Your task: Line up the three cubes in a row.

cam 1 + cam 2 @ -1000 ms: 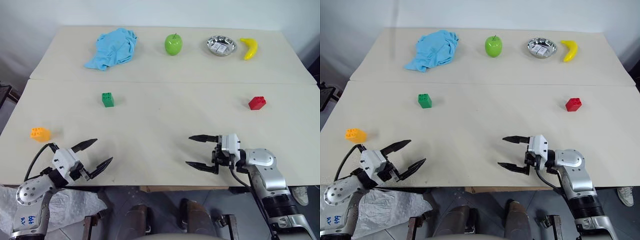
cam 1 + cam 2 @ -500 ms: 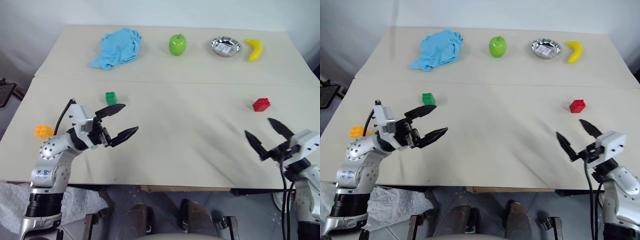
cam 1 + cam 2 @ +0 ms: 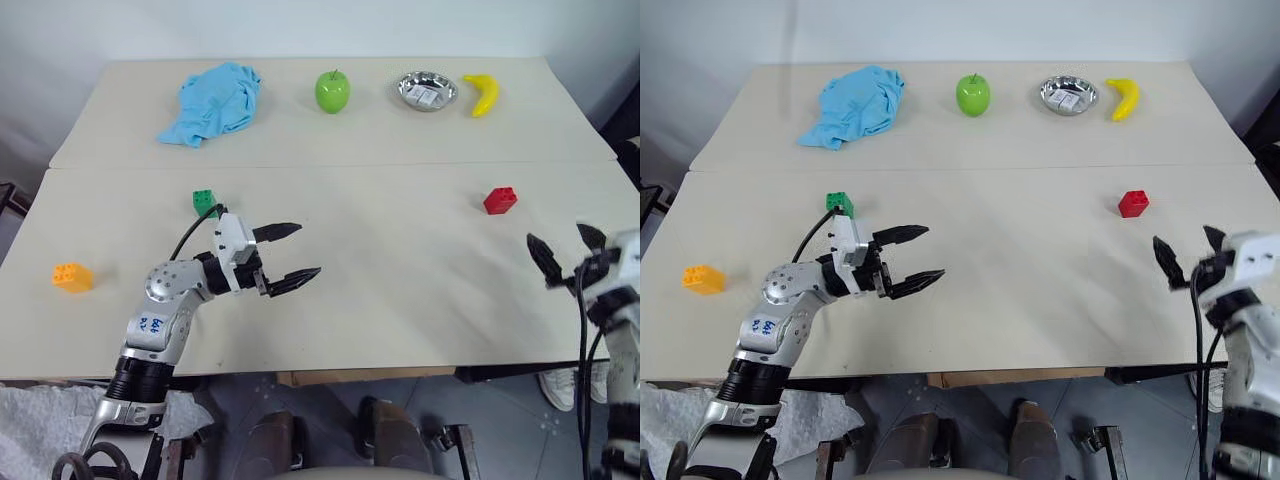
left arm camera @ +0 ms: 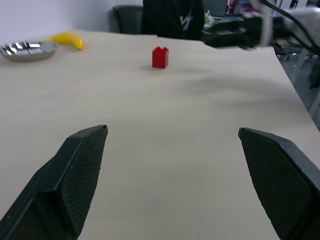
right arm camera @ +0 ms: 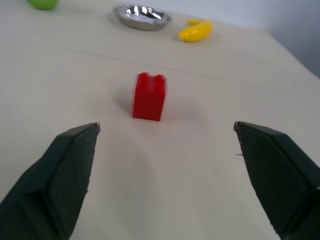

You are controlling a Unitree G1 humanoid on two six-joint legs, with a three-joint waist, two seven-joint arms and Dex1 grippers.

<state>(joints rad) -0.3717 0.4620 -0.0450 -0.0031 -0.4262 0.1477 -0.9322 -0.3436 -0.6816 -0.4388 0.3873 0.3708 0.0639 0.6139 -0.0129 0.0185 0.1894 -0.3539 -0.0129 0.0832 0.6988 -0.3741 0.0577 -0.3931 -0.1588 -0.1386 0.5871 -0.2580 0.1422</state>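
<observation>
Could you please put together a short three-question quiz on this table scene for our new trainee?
1. True or false: the right gripper is shut on the red cube.
2. Which cube lies nearest the left gripper: A) green cube, B) red cube, C) orange-yellow cube?
3. What fruit lies right beside the metal bowl?

Key
1. False: both grippers are open and empty; the red cube sits apart on the table.
2. A.
3. The banana; the apple stands on the bowl's other side, farther off.
</observation>
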